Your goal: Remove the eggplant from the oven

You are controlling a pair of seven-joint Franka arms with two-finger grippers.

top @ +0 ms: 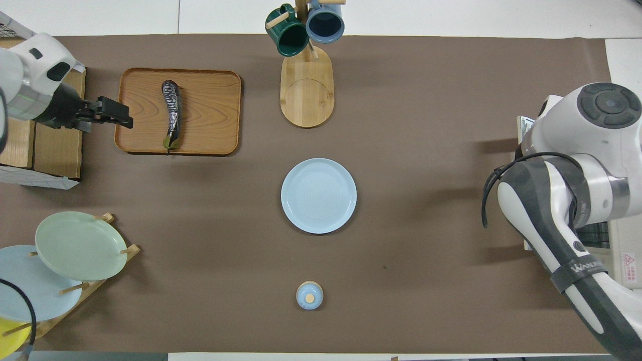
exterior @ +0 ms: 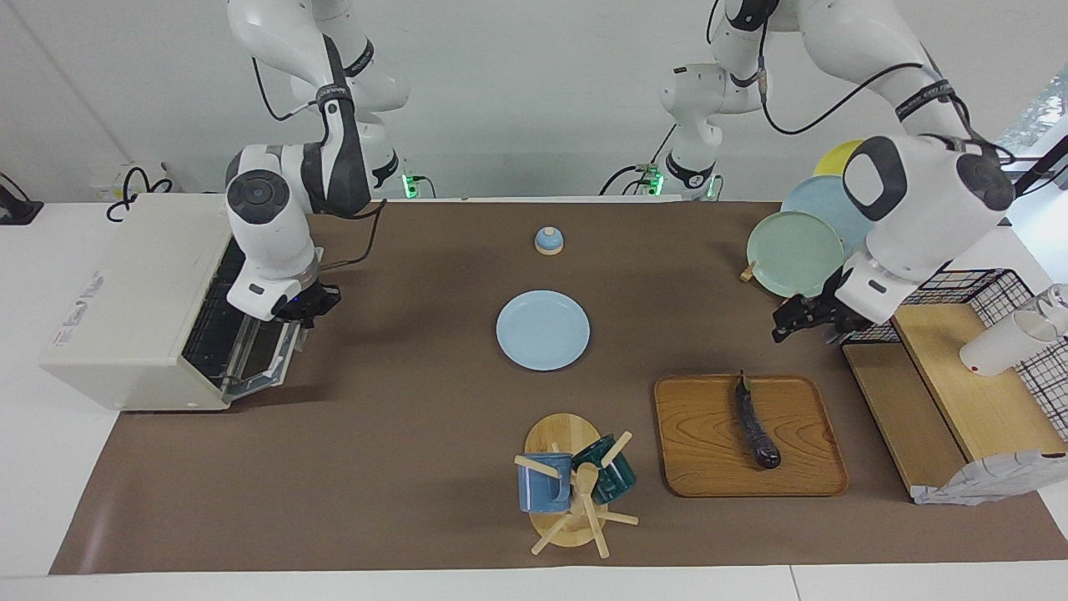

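The eggplant [exterior: 755, 424] [top: 171, 111], dark and slender, lies loose on the wooden tray [exterior: 705, 451] [top: 208, 108], stem tip toward the robots. My left gripper [exterior: 793, 321] [top: 118, 108] hangs open and empty in the air beside the tray, toward the left arm's end of the table. The off-white oven [exterior: 125, 300] [top: 629, 250] stands at the right arm's end, its glass door [exterior: 259, 359] tilted partway up. My right gripper [exterior: 309, 306] is shut at the door's free edge. Whether it pinches the handle is hidden. In the overhead view the right arm covers its gripper.
A light blue plate [exterior: 542, 330] [top: 318, 195] sits mid-table, a small blue lidded pot [exterior: 549, 240] nearer the robots. A mug tree [exterior: 571, 484] stands beside the tray. A plate rack [exterior: 793, 250], wire basket [exterior: 984, 288] and wooden shelf [exterior: 959, 392] crowd the left arm's end.
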